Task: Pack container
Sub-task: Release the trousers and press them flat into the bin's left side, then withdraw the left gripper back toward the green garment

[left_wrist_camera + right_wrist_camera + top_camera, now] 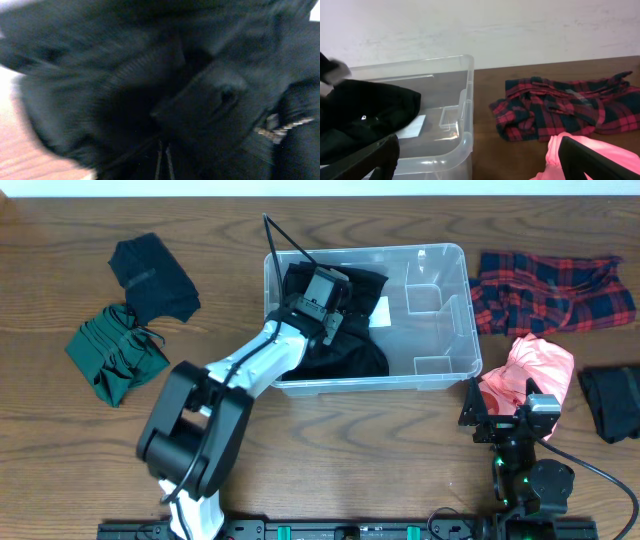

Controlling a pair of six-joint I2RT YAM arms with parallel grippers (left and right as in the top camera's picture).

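Barely begun: just one black garment (355, 350) inside the container (432, 332), heaped in its left half, with the left gripper (322, 292) down on that cloth; it is clamped shut on the fabric, blurred black in the left wrist view. Yet to pack: red plaid garment (550, 290) just right of the container, pink garment (540, 365) off its near right corner, dark piece (610, 402) farther right, green garment (115, 352) and black bundle (150, 275) well to its left. Right gripper (508, 418) spread wide, holding nothing, beside the pink garment near that same corner.

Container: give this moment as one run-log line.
left gripper over black garment inside container, clamped shut on it | right gripper open, beside pink garment
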